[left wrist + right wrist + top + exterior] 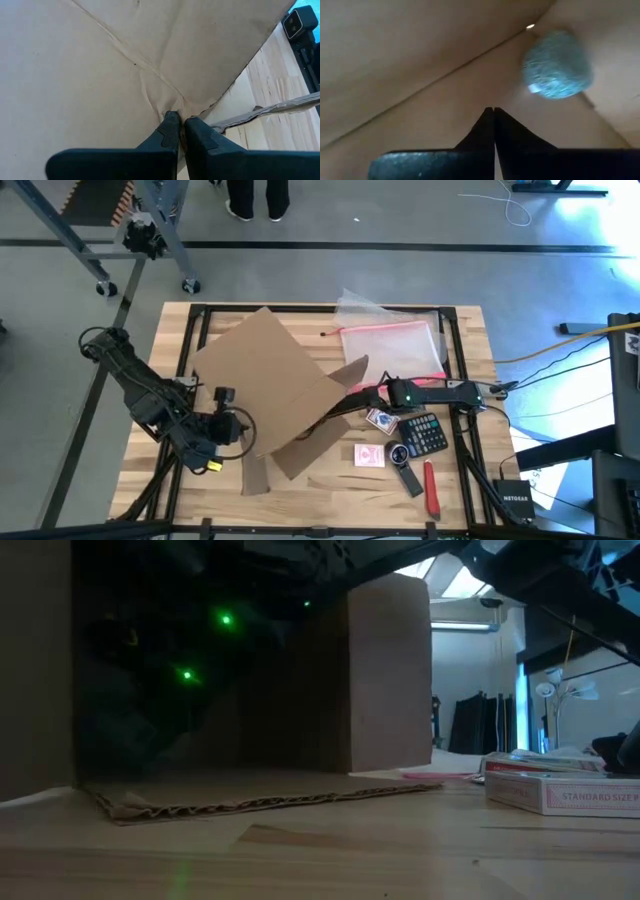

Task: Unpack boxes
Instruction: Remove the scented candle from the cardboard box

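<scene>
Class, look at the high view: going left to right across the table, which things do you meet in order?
Left gripper → cardboard box → pink card pack → black calculator → red-handled tool.

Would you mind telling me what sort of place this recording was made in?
Probably a robotics lab or workshop: a wooden table in a black frame on a concrete floor, wheeled metal racks, loose cables, and a person's feet nearby.

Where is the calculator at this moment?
In the high view the calculator lies flat on the table's right side, under the right arm, with a card pack on its left and the open cardboard box farther left.
</scene>
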Tool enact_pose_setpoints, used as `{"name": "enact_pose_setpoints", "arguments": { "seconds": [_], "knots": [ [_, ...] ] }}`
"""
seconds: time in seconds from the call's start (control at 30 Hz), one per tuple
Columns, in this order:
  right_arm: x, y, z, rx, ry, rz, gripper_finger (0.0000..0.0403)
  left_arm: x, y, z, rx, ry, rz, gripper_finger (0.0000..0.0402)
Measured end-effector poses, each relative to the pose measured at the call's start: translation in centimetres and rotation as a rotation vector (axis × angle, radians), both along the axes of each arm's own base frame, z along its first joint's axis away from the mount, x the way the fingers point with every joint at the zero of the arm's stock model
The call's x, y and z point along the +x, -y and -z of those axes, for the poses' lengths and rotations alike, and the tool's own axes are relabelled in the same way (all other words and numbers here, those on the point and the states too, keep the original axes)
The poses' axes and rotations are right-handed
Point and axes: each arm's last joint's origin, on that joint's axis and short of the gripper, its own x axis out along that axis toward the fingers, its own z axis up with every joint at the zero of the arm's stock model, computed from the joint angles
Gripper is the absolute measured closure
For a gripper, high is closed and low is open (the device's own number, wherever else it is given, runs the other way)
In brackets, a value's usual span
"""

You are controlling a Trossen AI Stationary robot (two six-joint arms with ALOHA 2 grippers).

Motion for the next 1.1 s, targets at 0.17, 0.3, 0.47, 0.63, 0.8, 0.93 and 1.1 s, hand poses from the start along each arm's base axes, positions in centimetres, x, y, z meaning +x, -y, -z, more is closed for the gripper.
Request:
{"name": "enact_pose_setpoints", "arguments": {
  "seconds": [0.17,0.3,0.47,0.63,0.8,0.93,1.1],
  "knots": [
    [1.1,2.0,-1.1,0.019,0.149,0.036,0.0402,0.0,0.0,0.0,0.004,0.0,-0.002,0.0398],
    [1.7,3.6,-2.0,0.043,0.256,0.05,0.0402,0.0,0.0,0.0,0.003,0.003,-0.003,0.0398],
    [2.6,6.3,-2.1,0.11,0.424,0.083,0.0402,0.0,0.0,0.0,0.01,0.003,0.007,0.0398],
    [3.0,8.8,-1.2,0.22,0.517,0.088,0.0402,0.1,0.0,0.0,0.015,-0.001,0.018,0.0398],
    [3.0,10.3,1.1,0.262,0.465,0.099,0.0402,0.1,0.0,0.0,0.018,0.002,0.015,0.0398],
    [2.7,10.3,2.7,0.281,0.363,0.105,0.0402,0.1,0.0,0.0,0.014,0.008,0.006,0.0398],
    [2.2,9.4,3.5,0.266,0.243,0.104,0.0402,0.1,0.0,0.0,0.015,0.008,0.007,0.0398]
  ]
}}
